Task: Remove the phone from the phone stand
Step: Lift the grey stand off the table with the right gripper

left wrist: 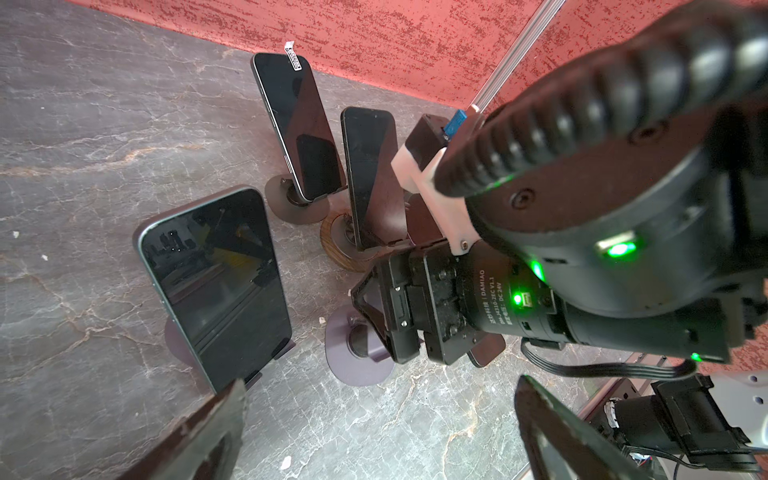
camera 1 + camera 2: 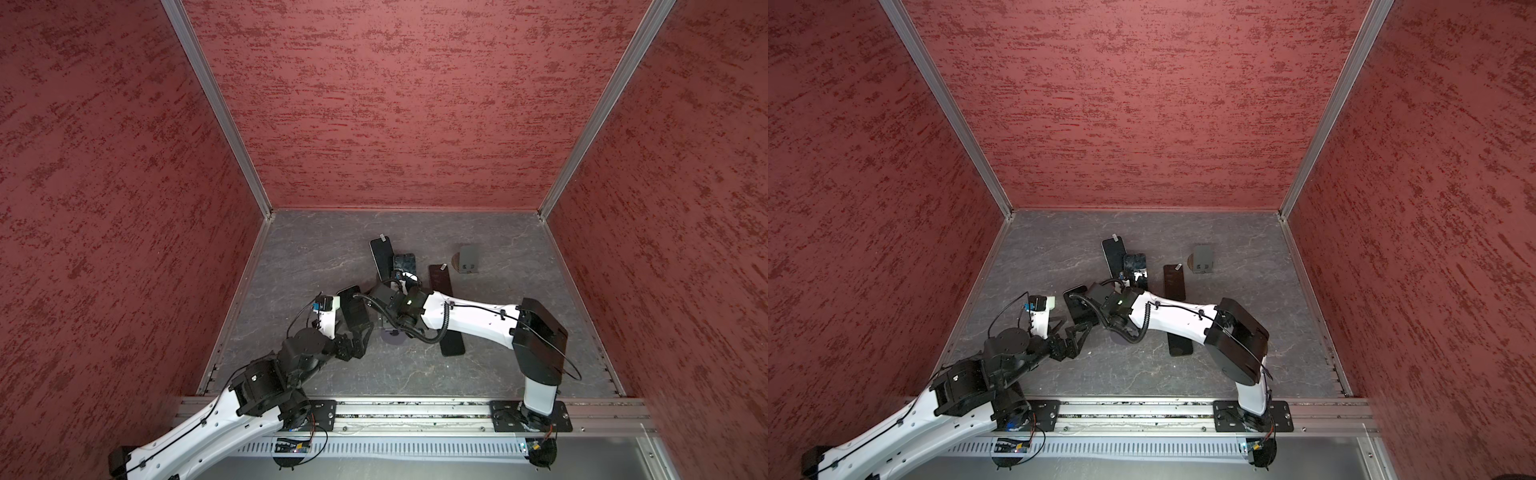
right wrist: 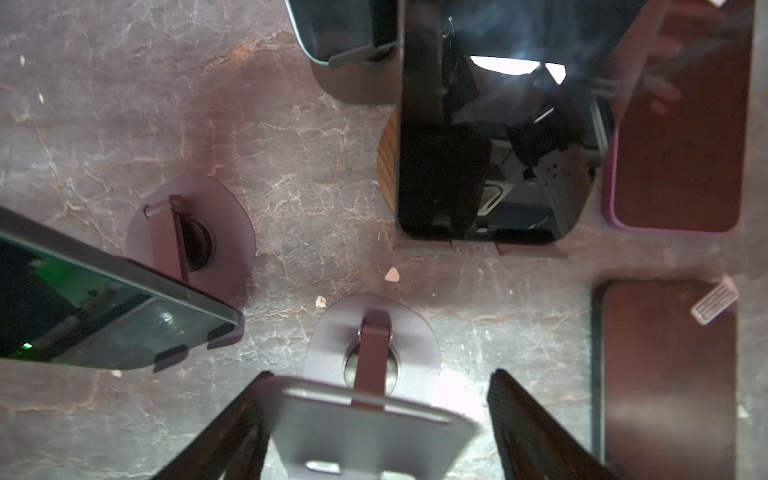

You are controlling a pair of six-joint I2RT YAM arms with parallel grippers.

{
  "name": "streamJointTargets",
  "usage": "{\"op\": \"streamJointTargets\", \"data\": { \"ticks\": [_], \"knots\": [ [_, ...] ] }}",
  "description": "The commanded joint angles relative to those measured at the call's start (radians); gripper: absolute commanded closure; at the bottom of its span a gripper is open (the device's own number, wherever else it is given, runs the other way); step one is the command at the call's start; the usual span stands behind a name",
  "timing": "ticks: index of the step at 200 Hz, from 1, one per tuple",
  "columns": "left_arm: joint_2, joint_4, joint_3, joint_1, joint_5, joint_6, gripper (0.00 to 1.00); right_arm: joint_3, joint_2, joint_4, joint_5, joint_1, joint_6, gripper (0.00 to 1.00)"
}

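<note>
Left gripper (image 1: 382, 432): jaws wide open, just on the near side of the left phone (image 1: 216, 286), which rests on its stand (image 1: 178, 347). Right gripper (image 3: 380, 386): jaws apart astride the plate of an empty stand (image 3: 365, 440). Only the right wrist view shows this, as the right arm (image 2: 469, 316) hides it in both top views.

Grey box (image 2: 468, 258), red textured walls (image 2: 395, 104)

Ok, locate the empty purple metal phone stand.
Right wrist view: the empty purple metal phone stand sits between the right gripper's open fingers, beside the large propped black phone.
</note>
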Motion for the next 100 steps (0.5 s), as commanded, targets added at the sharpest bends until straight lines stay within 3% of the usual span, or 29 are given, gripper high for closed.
{"op": "streamJointTargets", "data": {
  "ticks": [1, 58, 100],
  "knots": [
    [-0.017, 0.011, -0.018, -0.001, 0.01, 0.023, 0.0, 0.018, 0.017, -0.01, 0.027, 0.004, 0.045, 0.28],
    [-0.045, 0.013, -0.034, -0.001, 0.011, 0.015, 0.0, 0.018, 0.005, -0.001, 0.025, 0.004, 0.025, 0.47],
    [-0.047, 0.009, -0.033, -0.001, 0.015, 0.014, 0.0, -0.019, -0.059, 0.001, 0.036, -0.006, -0.014, 0.5]
  ]
}}
